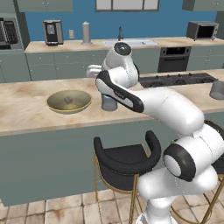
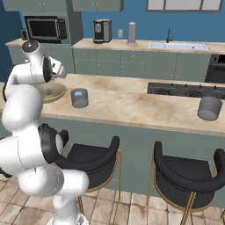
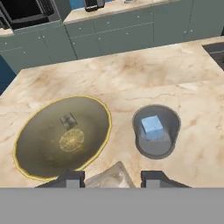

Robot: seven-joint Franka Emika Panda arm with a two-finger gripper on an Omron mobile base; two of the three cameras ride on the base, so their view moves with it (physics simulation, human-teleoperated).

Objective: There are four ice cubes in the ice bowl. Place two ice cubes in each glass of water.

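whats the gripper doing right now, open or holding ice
Gripper: holding ice; its fingertips stand apart with an ice cube between them, above the ice bowl and the near glass.

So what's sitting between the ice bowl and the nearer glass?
Nothing: in the hand view, bare counter separates the ice bowl from the glass, which holds an ice cube.

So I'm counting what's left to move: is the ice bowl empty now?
No. In the hand view one small cube lies in the ice bowl, while a pale blue cube sits in the near glass.
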